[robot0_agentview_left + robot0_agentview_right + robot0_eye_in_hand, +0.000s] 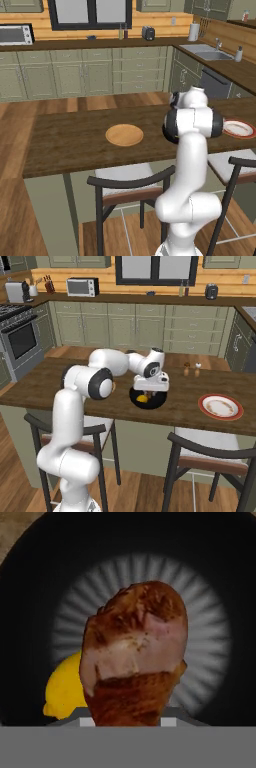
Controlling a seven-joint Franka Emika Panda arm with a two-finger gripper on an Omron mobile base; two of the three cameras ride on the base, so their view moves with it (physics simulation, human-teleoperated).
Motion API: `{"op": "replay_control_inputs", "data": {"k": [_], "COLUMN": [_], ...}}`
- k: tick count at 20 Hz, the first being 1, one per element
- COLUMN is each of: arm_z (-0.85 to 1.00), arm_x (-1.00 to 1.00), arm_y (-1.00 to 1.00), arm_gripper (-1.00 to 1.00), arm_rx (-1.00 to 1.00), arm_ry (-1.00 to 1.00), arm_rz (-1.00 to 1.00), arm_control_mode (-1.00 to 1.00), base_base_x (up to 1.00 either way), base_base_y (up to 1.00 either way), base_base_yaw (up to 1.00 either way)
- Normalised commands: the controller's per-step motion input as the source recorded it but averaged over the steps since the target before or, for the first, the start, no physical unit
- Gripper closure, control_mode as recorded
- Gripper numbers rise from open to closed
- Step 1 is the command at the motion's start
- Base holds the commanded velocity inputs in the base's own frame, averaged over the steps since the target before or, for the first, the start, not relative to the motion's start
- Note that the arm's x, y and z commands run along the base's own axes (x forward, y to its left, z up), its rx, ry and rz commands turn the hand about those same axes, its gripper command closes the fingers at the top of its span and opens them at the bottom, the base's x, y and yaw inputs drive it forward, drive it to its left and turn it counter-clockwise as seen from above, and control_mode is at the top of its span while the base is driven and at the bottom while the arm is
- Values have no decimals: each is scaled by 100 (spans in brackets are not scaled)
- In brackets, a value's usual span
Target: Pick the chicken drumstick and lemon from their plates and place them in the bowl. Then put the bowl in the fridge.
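Directly above the black bowl, the chicken drumstick hangs pinched in the hand, its meaty end toward the bowl's floor; the skin is mottled reddish-brown with a paler, torn-looking patch across the middle. The bowl is round, deep and glossy, with a pale ribbed sheen radiating over its bottom. Inside it, beside the drumstick in the hand view, lies the lemon, a smooth rounded yellow fruit with a small nub at one end; in the right base view it shows as a yellow spot within the bowl's rim. The bowl stands on the dark wood-grain surface, under the white arm that reaches across it. Well apart on the same surface lies a flat round white plate with a red rim, smeared faintly brown at its centre, and a plain tan wooden plate, flat and circular. Two dark-framed chairs with pale seats stand at the near edge.
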Motion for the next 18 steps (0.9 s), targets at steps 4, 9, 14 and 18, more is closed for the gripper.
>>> {"op": "replay_control_inputs", "data": {"k": [4,9,14,18], "arm_z": [-26,-2,16,43], "arm_x": [6,6,-19,-75], "arm_y": [0,0,0,0], "arm_gripper": [-100,-100,-100,-100], "arm_rx": [0,0,1,2], "arm_ry": [0,0,-4,-13], "arm_rz": [0,0,-3,-28], "arm_control_mode": [-100,-100,-100,-100], "base_base_x": [0,0,0,0], "base_base_y": [0,0,0,0], "base_base_yaw": [0,0,0,0]}}
